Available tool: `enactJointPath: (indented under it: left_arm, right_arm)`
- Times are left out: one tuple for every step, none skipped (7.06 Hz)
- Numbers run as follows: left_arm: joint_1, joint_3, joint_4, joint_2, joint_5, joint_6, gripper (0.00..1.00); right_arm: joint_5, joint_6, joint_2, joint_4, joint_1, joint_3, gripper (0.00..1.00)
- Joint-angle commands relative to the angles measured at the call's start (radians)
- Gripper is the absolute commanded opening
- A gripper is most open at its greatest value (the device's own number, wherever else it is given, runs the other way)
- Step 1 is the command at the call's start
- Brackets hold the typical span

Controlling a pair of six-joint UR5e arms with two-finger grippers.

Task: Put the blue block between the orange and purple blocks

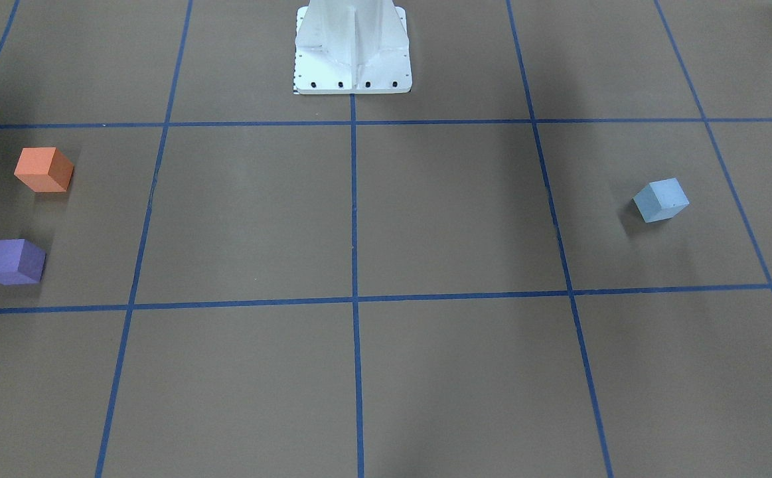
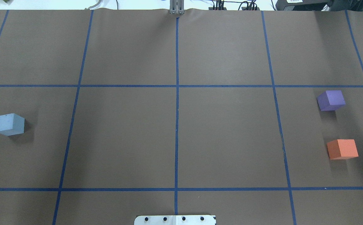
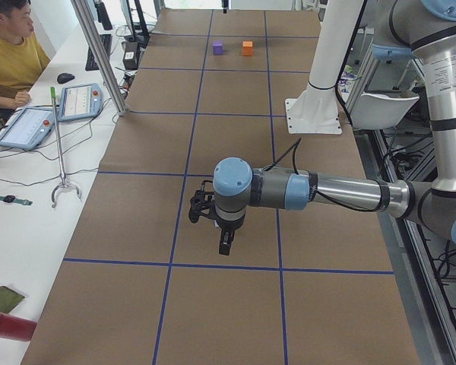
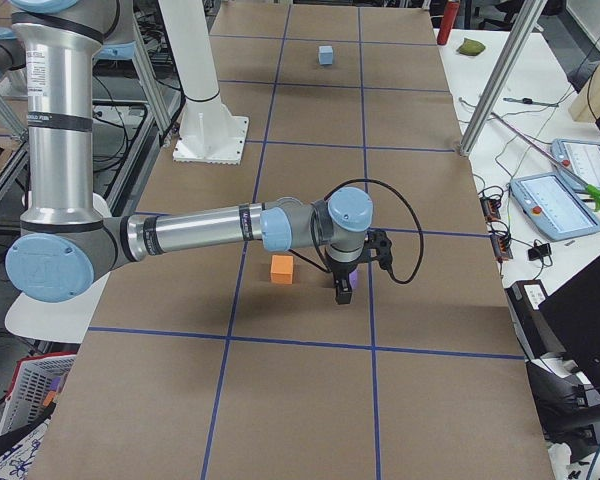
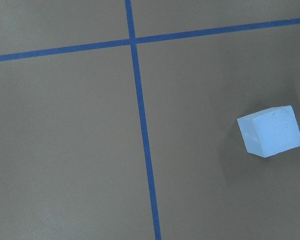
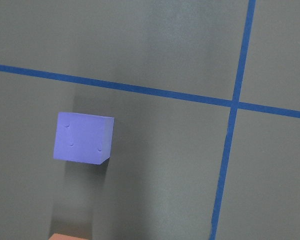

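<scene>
**A:** How did the left gripper (image 3: 223, 245) stand?

**B:** It showed only from the side, so I couldn't tell how wide it was. The same went for the right gripper (image 4: 342, 292), near the purple block (image 2: 331, 100). All three blocks lay on the table, so neither held one.

**A:** And the blue block (image 2: 9, 124)?

**B:** It sat alone at the left end, well apart from the orange block (image 2: 342, 149). It was off-centre in the left wrist view, so I'd centre over it, square to its faces, then descend.

**A:** Containers?

**B:** Only a red-and-white basket showed, off the table.
</scene>
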Motion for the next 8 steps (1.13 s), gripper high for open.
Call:
enactJointPath:
  left_arm:
    - [0.122, 0.024, -0.071, -0.033, -0.078, -0.230, 1.00]
    - [0.257, 0.030, -0.140, -0.063, -0.074, -0.393, 1.00]
    - [0.337, 0.042, -0.214, -0.081, -0.051, -0.576, 1.00]
    - [0.440, 0.047, -0.255, -0.096, 0.066, -0.728, 1.00]
    - [0.543, 0.062, -0.289, -0.106, 0.181, -0.852, 1.00]
    - [0.559, 0.112, -0.312, -0.147, 0.184, -0.916, 1.00]
    - [0.562, 0.145, -0.319, -0.164, 0.182, -0.919, 1.00]
    - [0.563, 0.175, -0.320, -0.176, 0.182, -0.919, 1.00]
  right_arm:
    - [0.049, 0.002, -0.016, 0.032, -0.002, -0.013, 1.00]
    - [0.049, -0.001, -0.015, 0.034, -0.003, -0.036, 1.00]
    - [0.049, -0.001, -0.013, 0.034, -0.006, -0.038, 1.00]
    - [0.050, -0.001, -0.011, 0.034, -0.014, -0.038, 1.00]
    - [0.067, 0.000, -0.010, 0.034, -0.025, -0.038, 1.00]
    - [0.081, 0.002, -0.010, 0.035, -0.025, -0.036, 1.00]
    - [0.090, 0.002, -0.010, 0.037, -0.025, -0.036, 1.00]
    - [0.095, 0.002, -0.010, 0.042, -0.026, -0.036, 1.00]
